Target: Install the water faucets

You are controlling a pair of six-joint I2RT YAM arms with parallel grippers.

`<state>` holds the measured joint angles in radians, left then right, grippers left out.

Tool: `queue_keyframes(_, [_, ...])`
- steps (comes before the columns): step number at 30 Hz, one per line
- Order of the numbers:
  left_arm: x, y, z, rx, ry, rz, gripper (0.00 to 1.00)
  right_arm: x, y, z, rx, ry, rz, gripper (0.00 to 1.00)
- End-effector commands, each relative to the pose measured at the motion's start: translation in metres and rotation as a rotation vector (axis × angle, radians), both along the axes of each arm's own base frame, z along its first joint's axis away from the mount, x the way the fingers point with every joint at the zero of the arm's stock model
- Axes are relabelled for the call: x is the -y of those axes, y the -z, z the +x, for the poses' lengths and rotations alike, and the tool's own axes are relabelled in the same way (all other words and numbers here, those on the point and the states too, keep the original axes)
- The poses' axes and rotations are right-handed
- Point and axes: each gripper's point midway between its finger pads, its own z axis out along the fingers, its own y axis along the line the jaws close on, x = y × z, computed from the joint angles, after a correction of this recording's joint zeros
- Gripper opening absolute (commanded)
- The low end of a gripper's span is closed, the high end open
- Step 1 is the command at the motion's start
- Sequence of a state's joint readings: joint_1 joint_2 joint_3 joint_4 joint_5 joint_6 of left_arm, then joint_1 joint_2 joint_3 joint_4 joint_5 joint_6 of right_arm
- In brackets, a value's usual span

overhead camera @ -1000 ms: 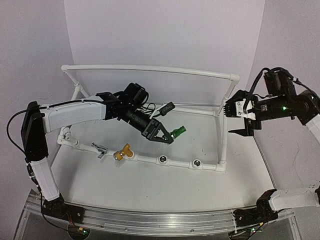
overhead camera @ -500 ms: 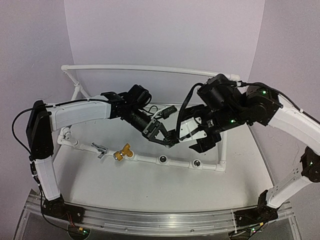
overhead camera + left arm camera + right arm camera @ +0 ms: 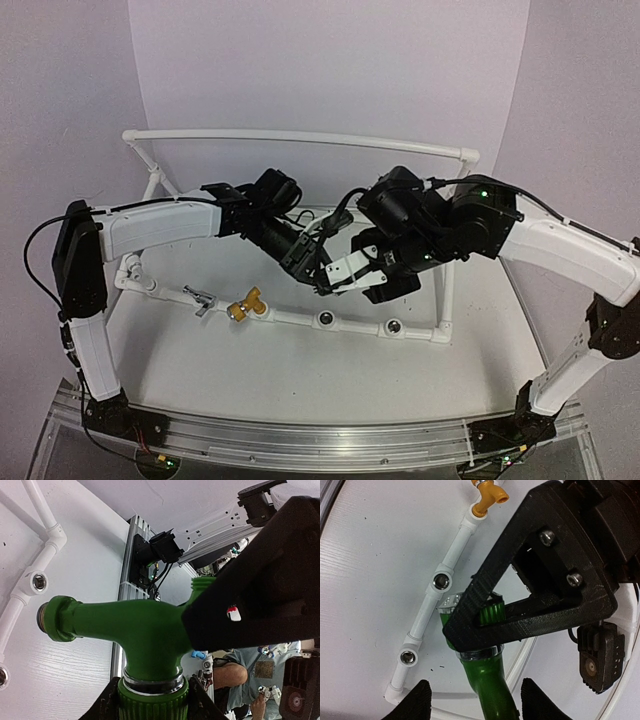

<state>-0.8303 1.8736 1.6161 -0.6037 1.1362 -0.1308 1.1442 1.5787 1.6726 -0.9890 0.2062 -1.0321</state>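
Mostly the green faucet (image 3: 135, 630) is lost to us from above: where the two grippers meet over the middle of the table (image 3: 250, 370), their black bodies cover it. Only the wrist views bring it close. The left gripper (image 3: 152, 707) has its fingers (image 3: 106, 707) pressed against both sides of the faucet's ribbed collar, clamping it, though the bottom edge crops them. The right gripper (image 3: 477, 702) straddles the green spout. Its fingers are cropped the same way and a gap shows on one side, so we cannot tell whether it grips. In each wrist view, part of the faucet also disappears behind the other gripper's black finger.

We count three faucets. The green one is held above the table between the grippers. A silver faucet (image 3: 201, 299) and a brass faucet (image 3: 246, 305) sit side by side on the front rail of the white pipe frame (image 3: 300, 137). To their right on that rail we count two open sockets (image 3: 326, 319).
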Motion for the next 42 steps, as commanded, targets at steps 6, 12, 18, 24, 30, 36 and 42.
queue_keyframes(6, [-0.009, -0.025, -0.012, 0.027, 0.048, -0.073, 0.09, -0.007, 0.0, 0.011, 0.048, 0.018, -0.011, 0.45])
queue_keyframes(12, [-0.011, -0.026, -0.013, 0.035, 0.049, -0.074, 0.1, -0.007, 0.003, 0.014, 0.051, 0.03, -0.022, 0.3])
queue_keyframes(18, [-0.014, -0.03, -0.014, 0.069, 0.043, -0.09, 0.25, -0.005, -0.004, 0.015, 0.065, 0.048, -0.007, 0.05])
queue_keyframes(24, [-0.024, -0.043, -0.009, 0.222, -0.038, -0.12, 0.8, -0.005, -0.032, 0.008, 0.034, 0.082, 0.116, 0.0])
queue_keyframes(30, [-0.044, -0.066, 0.009, 0.488, -0.229, -0.191, 1.0, -0.005, -0.079, -0.011, -0.033, 0.077, 0.32, 0.0])
queue_keyframes(36, [-0.087, -0.101, 0.0, 0.803, -0.433, -0.429, 1.0, -0.005, -0.16, -0.048, -0.129, -0.028, 0.655, 0.0])
queue_keyframes(42, [-0.092, -0.112, -0.034, 1.005, -0.286, -0.566, 0.94, -0.007, -0.197, -0.07, -0.229, -0.08, 0.816, 0.0])
